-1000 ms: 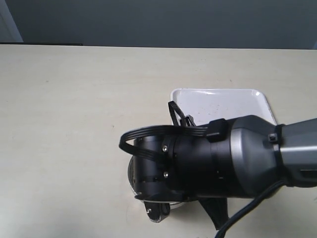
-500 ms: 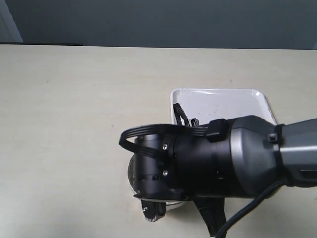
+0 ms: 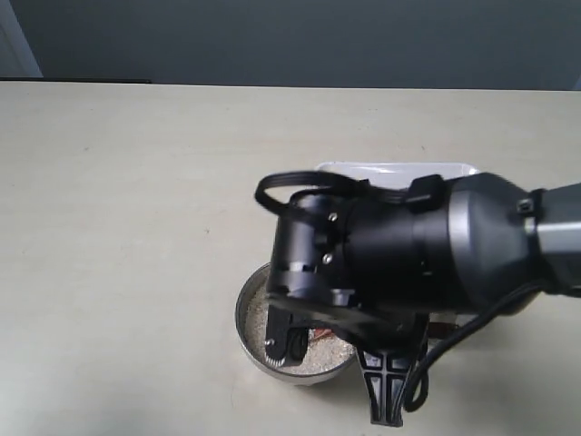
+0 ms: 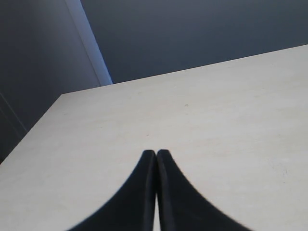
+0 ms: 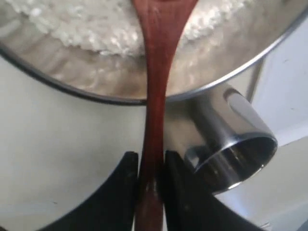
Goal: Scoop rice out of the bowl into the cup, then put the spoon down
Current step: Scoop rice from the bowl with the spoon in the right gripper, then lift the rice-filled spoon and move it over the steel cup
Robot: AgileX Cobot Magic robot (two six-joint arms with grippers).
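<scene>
The right arm (image 3: 436, 263) has shifted since 0.5 s ago. It then covered nearly all of the bowl (image 5: 72, 72). Now it sits further toward the white tray (image 3: 399, 170), hiding most of it, and the bowl's near side and the rice (image 5: 86, 24) lie open to the exterior view.

The right tool (image 5: 149, 156) is clamped on the thin handle of the spoon (image 5: 156, 96), 1 finger on each side. The handle crosses the bowl's rim and the spoon's wider end reaches the rice, though the end itself runs out of the right wrist view, so how much it carries cannot be told.

The cup (image 5: 231, 139) stands just beside the bowl, on the tray side. Its inside looks dark, and whether it holds any grains cannot be told.

The left tool (image 4: 156, 159) is closed on nothing, its 2 fingers pressed together above bare counter (image 3: 136, 227), well apart from the work.

Judged from this, the shift marks the scooping stage. The spoon is at the rice, and the transfer to the cup and the setting down remain to be done.
</scene>
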